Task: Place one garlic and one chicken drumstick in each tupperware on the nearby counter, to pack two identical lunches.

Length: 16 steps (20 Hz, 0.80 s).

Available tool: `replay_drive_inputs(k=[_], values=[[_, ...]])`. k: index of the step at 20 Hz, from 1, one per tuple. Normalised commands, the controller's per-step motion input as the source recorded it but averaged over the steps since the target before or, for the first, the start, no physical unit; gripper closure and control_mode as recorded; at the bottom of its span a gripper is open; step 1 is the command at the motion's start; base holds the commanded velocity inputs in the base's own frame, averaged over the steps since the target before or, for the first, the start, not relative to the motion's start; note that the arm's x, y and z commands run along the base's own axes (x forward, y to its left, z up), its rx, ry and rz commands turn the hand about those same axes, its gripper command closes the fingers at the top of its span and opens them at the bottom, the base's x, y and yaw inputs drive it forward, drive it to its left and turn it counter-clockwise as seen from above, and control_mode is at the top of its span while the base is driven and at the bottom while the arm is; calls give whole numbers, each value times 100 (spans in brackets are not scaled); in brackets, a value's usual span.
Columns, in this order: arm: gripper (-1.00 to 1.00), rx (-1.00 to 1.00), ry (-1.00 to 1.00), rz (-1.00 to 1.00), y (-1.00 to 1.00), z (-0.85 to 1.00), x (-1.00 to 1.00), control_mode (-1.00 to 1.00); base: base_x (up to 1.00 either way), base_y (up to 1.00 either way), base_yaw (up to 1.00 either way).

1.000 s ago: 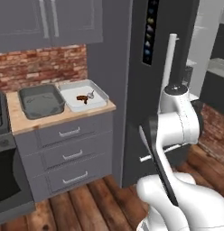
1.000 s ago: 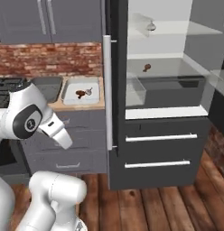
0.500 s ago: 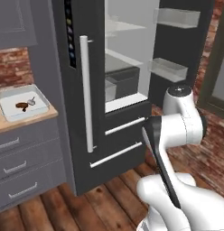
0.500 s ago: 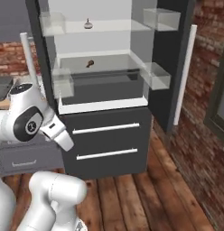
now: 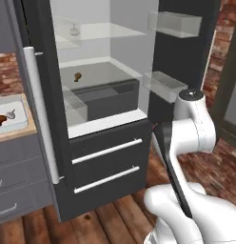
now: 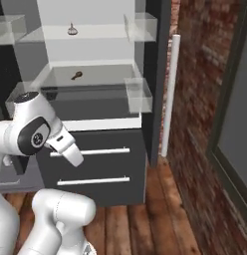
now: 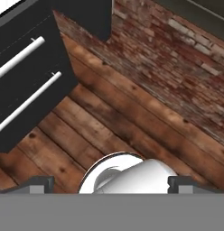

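Fetch step: gripper (image 7: 112, 184) wide, empty. You face fridge; reach next for chicken drumstick (image 5: 77, 76) or garlic (image 5: 74, 30).

Open fridge front (image 5: 105, 62), shelves reachable past door bins (image 5: 163, 85) alongside.

floor (image 7: 132, 131): wood planks — brown, matt, knotted
wall (image 7: 186, 58): rough red brick
fridge shelves (image 5: 101, 71): clear, glassy
drawer handles (image 5: 106, 151): smooth pale metal — satin
desk (image 5: 17, 131): tan wood-look
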Motion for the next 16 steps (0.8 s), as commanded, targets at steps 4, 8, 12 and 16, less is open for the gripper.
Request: replay_drive_inputs(k=[4,8,12,16], values=[[-100,0,0,0,0,0,0,100,70,-12,45],[-100,0,0,0,0,0,0,100,76,1,43],[-100,0,0,0,0,0,0,100,79,-12,32],[-100,0,0,0,0,0,0,100,95,-22,25]])
